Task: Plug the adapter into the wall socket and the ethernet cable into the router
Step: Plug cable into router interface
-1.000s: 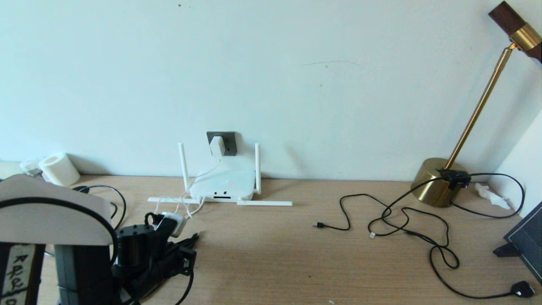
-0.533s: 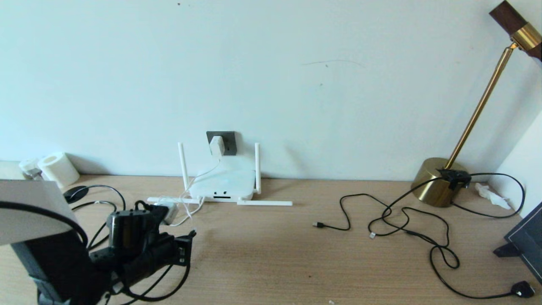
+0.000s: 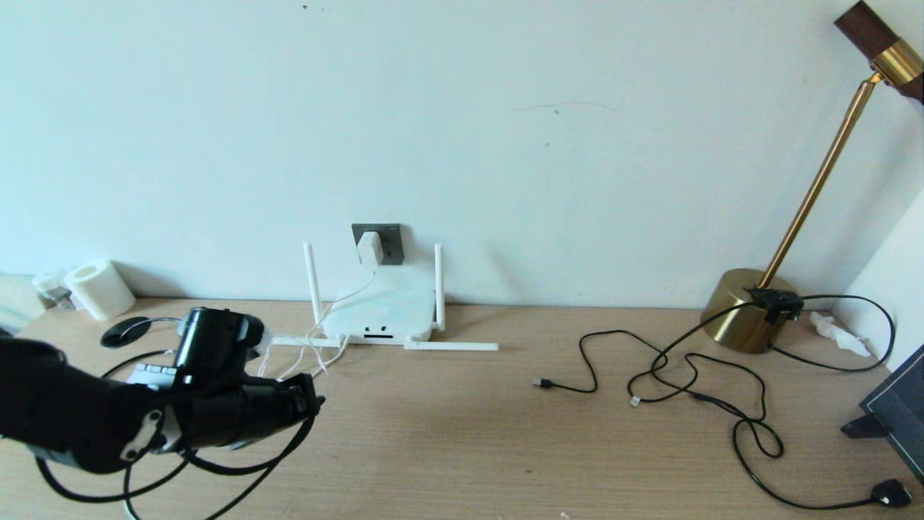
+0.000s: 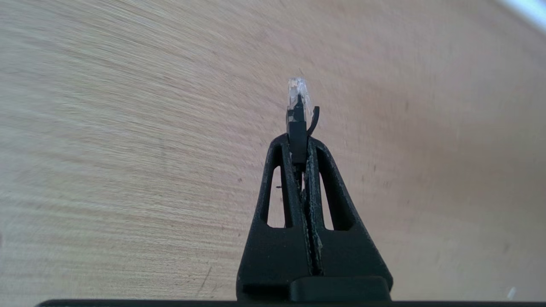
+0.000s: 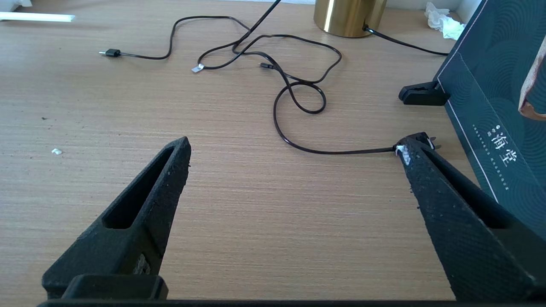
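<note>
Left gripper [image 4: 298, 143]: fingers pressed together, clamped on the connector end of the ethernet cable [image 4: 297, 111]. The clear plug tip sticks out past the fingertips; the black boot sits between the pads. In the head view the left gripper [image 3: 312, 401] hangs above the desk [image 3: 462, 448], pointing across it, with black cable looping down beneath the arm.

Router [image 3: 380, 314]: beyond the left gripper's tip and a little to its right, against the wall, well apart from the plug. Two antennas upright, two lying flat on the desk. Dark front markings face the robot.

Adapter [image 3: 369, 248]: seated in the wall socket [image 3: 390, 242] just above the router; its thin white cord drops to the desk near the gripper.

Right gripper [image 5: 294, 162]: fingers spread wide, holding nothing, low over bare desk. One fingertip lies in line with the black plug [image 5: 420, 140] of a thin black cord; contact cannot be judged. Not seen in the head view.
</note>
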Motion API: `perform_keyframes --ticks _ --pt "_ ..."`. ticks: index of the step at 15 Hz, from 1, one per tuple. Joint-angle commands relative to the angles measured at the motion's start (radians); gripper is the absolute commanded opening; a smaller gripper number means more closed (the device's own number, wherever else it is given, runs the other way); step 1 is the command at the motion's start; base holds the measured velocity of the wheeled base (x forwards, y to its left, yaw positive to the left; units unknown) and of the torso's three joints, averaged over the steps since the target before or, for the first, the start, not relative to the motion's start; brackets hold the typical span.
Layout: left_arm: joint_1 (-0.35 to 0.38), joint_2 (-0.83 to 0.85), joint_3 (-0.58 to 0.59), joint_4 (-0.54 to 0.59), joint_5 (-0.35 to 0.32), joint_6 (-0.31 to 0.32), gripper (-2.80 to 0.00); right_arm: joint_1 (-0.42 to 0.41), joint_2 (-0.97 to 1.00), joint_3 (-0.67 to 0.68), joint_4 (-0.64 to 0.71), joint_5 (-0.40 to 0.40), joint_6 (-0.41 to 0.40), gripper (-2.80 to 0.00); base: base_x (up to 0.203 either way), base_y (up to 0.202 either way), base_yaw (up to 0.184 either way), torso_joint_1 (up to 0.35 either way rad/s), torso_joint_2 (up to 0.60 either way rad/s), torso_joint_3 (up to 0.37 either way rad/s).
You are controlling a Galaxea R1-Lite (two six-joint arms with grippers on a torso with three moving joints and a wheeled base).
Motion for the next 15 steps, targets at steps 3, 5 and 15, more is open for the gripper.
perform_keyframes --ticks 3,5,15 --pt "0.000 -0.024 -0.006 -0.005 0.035 -0.088 -2.80 0.000 0.000 0.000 0.001 0.000 -0.001 0.00 0.000 0.000 0.000 0.000 0.00 0.000" --pt "-0.003 -0.033 -0.001 -0.008 0.035 -0.102 -2.80 0.000 0.000 0.000 0.001 0.000 -0.001 0.00 0.000 0.000 0.000 0.000 0.00 0.000" --pt "-0.022 -0.345 0.264 -0.272 -0.198 0.064 -2.80 0.000 0.000 0.000 0.001 0.000 -0.001 0.00 0.000 0.000 0.000 0.000 0.00 0.000"
